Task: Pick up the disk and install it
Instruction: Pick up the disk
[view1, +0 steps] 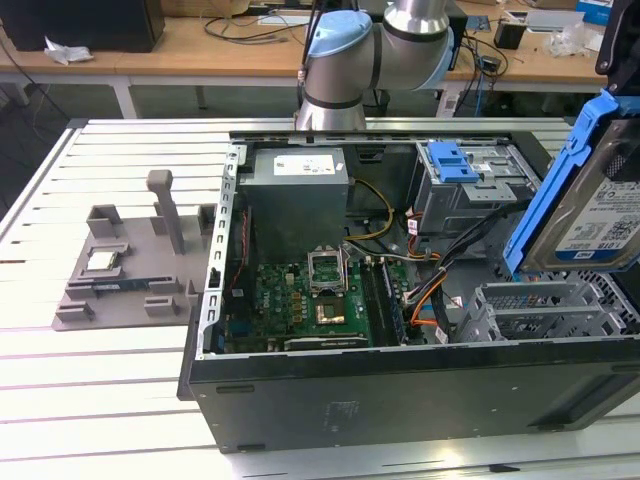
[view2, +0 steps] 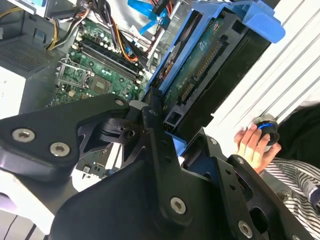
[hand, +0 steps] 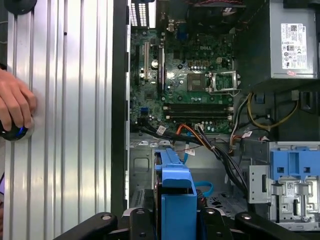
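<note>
Open desktop computer case (view1: 400, 400) lying on its side on a slatted metal surface (view1: 100, 380), seen from the room with the robot arm (view1: 370, 50) rising behind it.

The disk (view1: 590, 210) hangs in the air at the exterior view's right. It stands on edge and is tilted, with its labelled face toward that camera and blue side rails framing it. It is over the end of the case where a silver metal drive cage (view1: 540, 305) sits, and it is clear of the cage.

In the second wrist view the tool (view2: 167, 127) pinches the disk (view2: 210, 65) by its railed edges, and the circuit-board underside faces the camera. The pads themselves are partly hidden by the black linkage, so the contact appears firm rather than plainly seen. In the first wrist view the blue rail of the disk (hand: 177, 200) stands between the two black finger links of the tool (hand: 175, 222).

Inside the case are a green motherboard (view1: 310, 300) with its open processor socket (view1: 330, 315), a grey power supply (view1: 295, 200) and a second drive bay with a blue latch (view1: 455, 165). Orange and black cables (view1: 430, 295) run between them.

A grey moulded fixture (view1: 130, 270) lies on the surface beside the case, at the exterior view's left.

A person's hand (hand: 15, 107) rests on a round blue-lit button (hand: 15, 132) on the surface outside the case.
</note>
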